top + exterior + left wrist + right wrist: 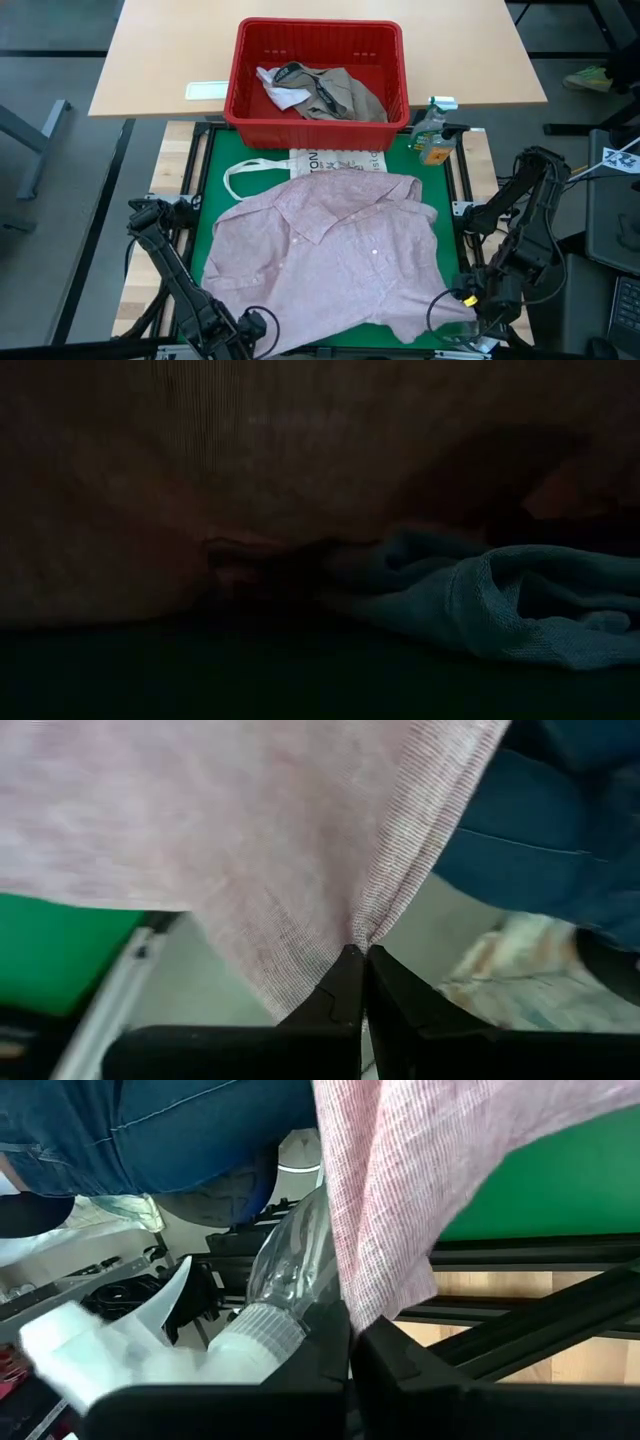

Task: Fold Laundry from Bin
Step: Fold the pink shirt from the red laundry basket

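A pale pink shirt (pixel 335 255) lies spread over most of the green mat (pixel 212 165), its lower hem hanging past the near edge; behind it, on the desk (pixel 160 50), the red bin (pixel 318 70) holds khaki-grey and white laundry (pixel 325 92). The left gripper (pixel 358 960) – at the mat's near left corner – pinches the hem, fingers pressed together; the right gripper (pixel 352 1335) pinches it at the near right corner.
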Robot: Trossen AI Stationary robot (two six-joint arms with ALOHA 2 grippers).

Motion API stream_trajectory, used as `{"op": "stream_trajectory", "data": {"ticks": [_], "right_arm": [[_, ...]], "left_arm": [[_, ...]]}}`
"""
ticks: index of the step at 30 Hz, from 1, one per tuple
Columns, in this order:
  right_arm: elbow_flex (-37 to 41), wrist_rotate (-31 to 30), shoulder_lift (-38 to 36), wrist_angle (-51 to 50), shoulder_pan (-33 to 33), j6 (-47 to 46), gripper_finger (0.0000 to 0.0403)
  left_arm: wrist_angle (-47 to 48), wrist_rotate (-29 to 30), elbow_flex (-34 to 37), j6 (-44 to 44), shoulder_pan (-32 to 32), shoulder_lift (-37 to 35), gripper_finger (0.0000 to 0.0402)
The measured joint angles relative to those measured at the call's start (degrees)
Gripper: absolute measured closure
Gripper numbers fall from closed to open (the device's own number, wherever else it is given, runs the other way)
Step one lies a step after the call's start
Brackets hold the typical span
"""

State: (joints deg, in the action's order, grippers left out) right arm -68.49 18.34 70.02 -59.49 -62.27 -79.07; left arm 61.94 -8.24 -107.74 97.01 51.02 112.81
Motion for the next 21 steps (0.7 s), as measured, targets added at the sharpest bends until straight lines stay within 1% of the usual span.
{"op": "stream_trajectory", "data": {"ticks": [3,6,10,13,15,18,21], "right_arm": [[0.0,-0.4,-1.5,-0.4,0.1,0.0,0.0398],[0.0,-4.0,-3.6,-1.8,0.1,0.1,0.0398],[0.0,-13.3,-6.9,-7.3,0.1,0.0,0.0398],[0.0,-21.0,-9.2,-13.8,0.1,-1.9,0.0398],[0.0,-27.2,-10.6,-18.6,0.1,-5.1,0.0398],[0.0,-34.6,-12.3,-24.6,0.1,-8.9,0.0398],[0.0,-39.9,-13.7,-28.0,0.0,-10.4,0.0398]], "left_arm": [[4.7,-0.7,0.0,-0.1,0.0,0.0,0.0401],[10.7,-1.6,0.0,-1.9,0.0,0.0,0.0401],[19.1,-0.9,0.0,-5.0,-0.1,-0.1,0.0401],[24.2,1.6,0.0,-5.0,-0.8,-0.2,0.0401],[27.6,3.6,0.0,-4.6,-1.3,-0.2,0.0401],[28.1,6.8,1.0,-4.9,-2.2,-0.3,0.0401],[28.1,10.5,2.5,-5.7,-3.1,-0.3,0.0401]]}}
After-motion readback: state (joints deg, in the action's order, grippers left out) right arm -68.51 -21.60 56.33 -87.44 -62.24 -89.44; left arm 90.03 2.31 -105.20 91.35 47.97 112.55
